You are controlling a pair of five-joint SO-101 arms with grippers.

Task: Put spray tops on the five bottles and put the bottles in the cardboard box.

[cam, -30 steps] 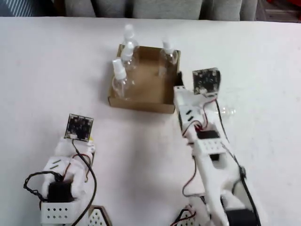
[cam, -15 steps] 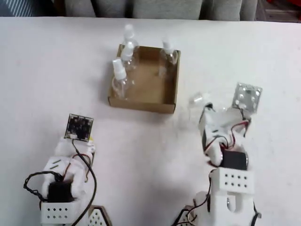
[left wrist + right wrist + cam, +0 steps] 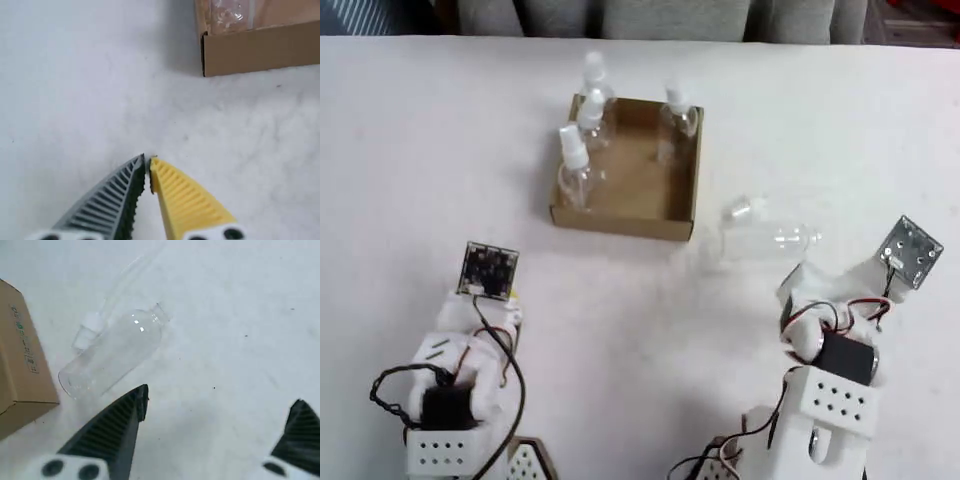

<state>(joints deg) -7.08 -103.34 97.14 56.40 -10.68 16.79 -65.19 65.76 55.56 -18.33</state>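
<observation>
The bench [image 3: 440, 140] carries everything, and the cardboard box [image 3: 642, 178] sits well ahead of both my tools, nearer my left tool's side. I judge the job mostly done. Four bottles [image 3: 576, 170] with their tops on stand upright at the box, three of them plainly inside. The farthest bottle [image 3: 592, 78] stands at the box's far rim, and I cannot tell whether it is inside or just beyond it.

The fifth bottle [image 3: 112, 352] is what is left. It lies on its side on the bench just ahead of my right tool [image 3: 217, 410], between that tool and the box, with its neck bare. Its spray top [image 3: 86, 336] lies loose just beside it, on the side away from my tool, with the thin tube trailing off. So one capping and one placing remain.

My right tool hangs with its jaws spread wide and nothing between them. My left tool [image 3: 149, 165] is pinched closed on nothing, low over bare bench, with the box corner ahead of it.

The clear plastic makes the lying bottle's outline and the tube's end hard to follow
</observation>
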